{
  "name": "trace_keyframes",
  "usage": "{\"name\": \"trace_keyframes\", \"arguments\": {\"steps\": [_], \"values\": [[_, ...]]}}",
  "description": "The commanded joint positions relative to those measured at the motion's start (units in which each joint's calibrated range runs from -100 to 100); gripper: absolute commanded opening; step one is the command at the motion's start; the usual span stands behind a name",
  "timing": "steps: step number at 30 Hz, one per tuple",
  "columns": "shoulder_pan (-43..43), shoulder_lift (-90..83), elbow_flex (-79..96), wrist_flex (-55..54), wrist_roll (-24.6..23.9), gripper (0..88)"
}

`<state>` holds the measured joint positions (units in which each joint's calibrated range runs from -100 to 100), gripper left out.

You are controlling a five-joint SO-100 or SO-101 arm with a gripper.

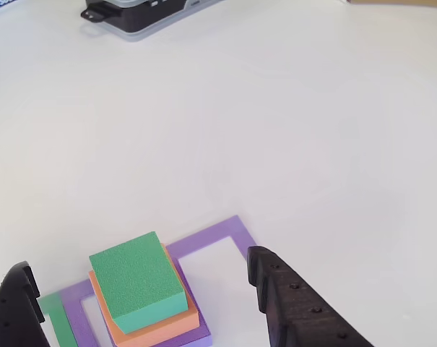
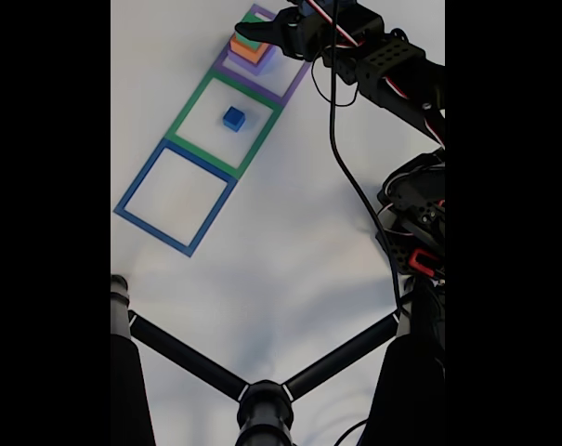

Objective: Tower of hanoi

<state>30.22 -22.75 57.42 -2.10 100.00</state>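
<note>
With my gripper point(image 1: 142, 293) spread wide around the green block point(image 1: 137, 280) at six o'clock, closing too low could clamp the orange block point(image 1: 154, 327) too.

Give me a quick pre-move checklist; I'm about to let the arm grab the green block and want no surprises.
1. Gripper open: ok, fingers apart.
2. Green block between the fingers: ok.
3. Green block free on top: ok, it tops the orange block and purple block.
4. Blue cube off the stack: ok, inside the green frame.
5. Blue frame vacant: ok.
6. Gripper height for grasp: cannot tell.
</note>
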Motion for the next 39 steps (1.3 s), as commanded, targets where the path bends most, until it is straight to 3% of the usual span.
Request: {"name": "trace_keyframes", "arguments": {"steps": [1,17,31,39], "values": [[-0.9,0.9,2.5,-7.4,0.0,35.4],[-1.7,15.1,1.8,-23.4,0.0,35.6],[-4.0,20.4,-1.6,-26.5,0.0,35.0],[-4.2,22.3,-3.0,-27.1,0.0,29.7]]}}
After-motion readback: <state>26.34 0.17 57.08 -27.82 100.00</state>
